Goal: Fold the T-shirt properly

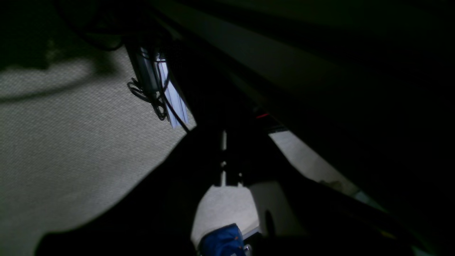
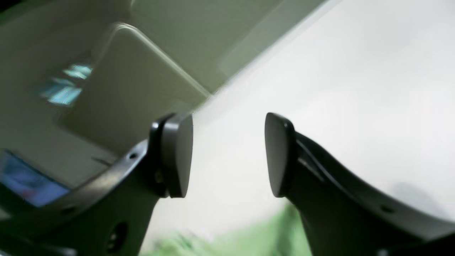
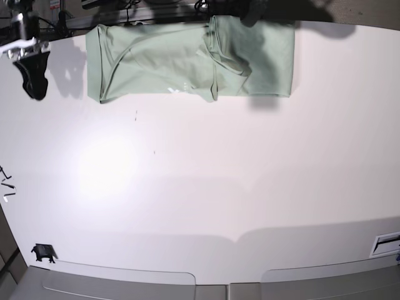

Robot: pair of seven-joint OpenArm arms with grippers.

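The pale mint-green T-shirt point(image 3: 187, 59) lies along the far edge of the white table point(image 3: 206, 187) as a long wrinkled strip, its right part doubled over. My right gripper point(image 3: 32, 84) hangs above the table's far left corner, left of the shirt and apart from it. In the right wrist view it point(image 2: 227, 156) is open and empty, with blurred green fabric point(image 2: 249, 238) below it. The left wrist view is very dark: my left gripper point(image 1: 227, 199) is only a black silhouette over grey floor. A dark shape point(image 3: 259, 9) at the shirt's far edge may be the left arm.
A small black clip point(image 3: 42, 252) lies at the table's near left corner, with small marks point(image 3: 5, 186) at the left edge. A slot point(image 3: 386, 241) sits at the near right. Cables point(image 1: 149, 92) hang behind the table.
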